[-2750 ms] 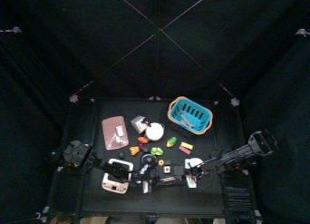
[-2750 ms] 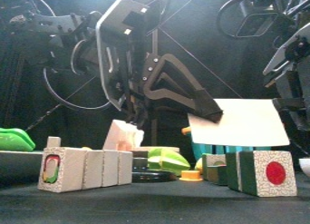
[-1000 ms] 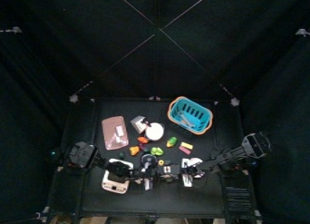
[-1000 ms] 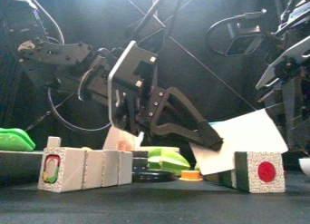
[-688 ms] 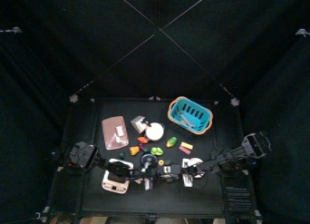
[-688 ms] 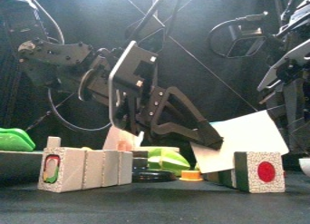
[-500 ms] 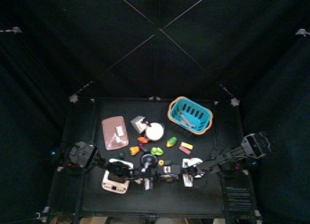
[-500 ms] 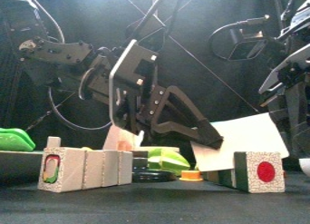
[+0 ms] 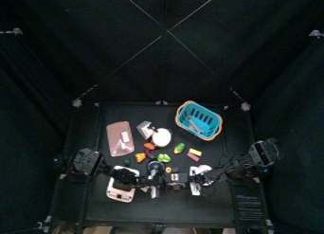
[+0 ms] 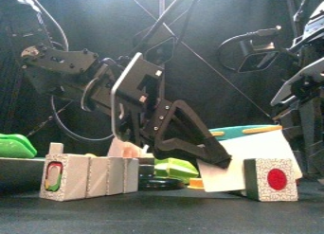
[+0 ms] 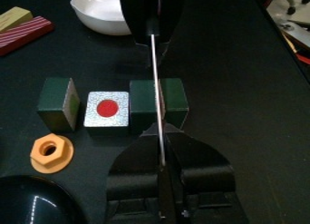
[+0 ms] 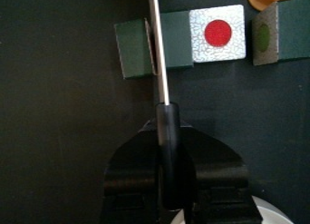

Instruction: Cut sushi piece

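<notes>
black curtains close in the small black table (image 9: 95,148), its middle crowded with toy food. my left gripper (image 11: 155,178) looks clamped on a thin white knife blade (image 11: 152,82) standing over a dark green block (image 11: 159,95) just beside the white sushi piece with a red dot (image 11: 107,108). my right gripper (image 12: 169,178) looks clamped on the black handle of the same knife, its blade (image 12: 159,46) crossing a green slab (image 12: 145,48) next to that red-dotted square (image 12: 218,34). my worry: the blade jams, or the piece slides away. no writing or label is readable.
</notes>
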`<state>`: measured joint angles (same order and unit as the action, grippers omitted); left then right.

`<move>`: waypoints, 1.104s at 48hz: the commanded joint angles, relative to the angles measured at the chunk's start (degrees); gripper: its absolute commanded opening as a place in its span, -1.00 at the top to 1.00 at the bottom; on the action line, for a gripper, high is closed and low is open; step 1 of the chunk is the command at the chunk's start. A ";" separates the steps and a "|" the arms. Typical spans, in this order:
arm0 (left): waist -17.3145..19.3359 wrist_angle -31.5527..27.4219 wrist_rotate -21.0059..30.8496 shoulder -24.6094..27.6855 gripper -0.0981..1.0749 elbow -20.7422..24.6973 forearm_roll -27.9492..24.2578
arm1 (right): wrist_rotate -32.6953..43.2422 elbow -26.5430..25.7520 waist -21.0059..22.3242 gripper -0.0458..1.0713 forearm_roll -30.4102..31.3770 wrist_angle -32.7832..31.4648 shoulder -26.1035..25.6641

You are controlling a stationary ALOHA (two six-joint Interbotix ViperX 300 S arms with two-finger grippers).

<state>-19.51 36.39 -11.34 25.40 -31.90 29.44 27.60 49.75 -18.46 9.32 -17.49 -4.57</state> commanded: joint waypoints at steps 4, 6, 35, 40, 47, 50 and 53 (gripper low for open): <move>0.09 -0.35 0.09 -0.44 0.18 0.44 -0.09 | 0.09 -0.26 0.00 0.16 -0.35 0.88 0.70; 0.00 -0.35 0.09 -0.35 0.18 0.44 -0.09 | 0.09 -0.26 0.00 0.16 -0.62 1.14 1.05; -1.14 -0.35 0.26 -0.97 0.18 1.49 -0.09 | 0.09 -1.58 -2.11 0.16 -3.08 0.88 -0.97; -1.58 -0.35 0.35 -0.35 0.18 1.93 -0.09 | 0.09 -1.67 -3.16 0.16 -4.66 0.88 -0.79; -2.02 -1.67 0.35 -0.62 0.18 2.11 -0.09 | 0.09 -1.67 -4.13 0.16 -6.42 0.79 -0.26; -1.93 -2.64 0.26 -0.88 0.18 2.20 -0.09 | 0.00 -1.67 -4.22 0.16 -6.33 0.70 -0.35; -1.67 -3.08 0.18 -1.14 0.18 2.11 -0.09 | -0.09 -1.76 -4.13 0.16 -5.89 0.53 -0.53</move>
<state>-21.09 34.01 -10.99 25.75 -30.32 29.44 27.69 48.78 -22.15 3.25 -16.70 -3.69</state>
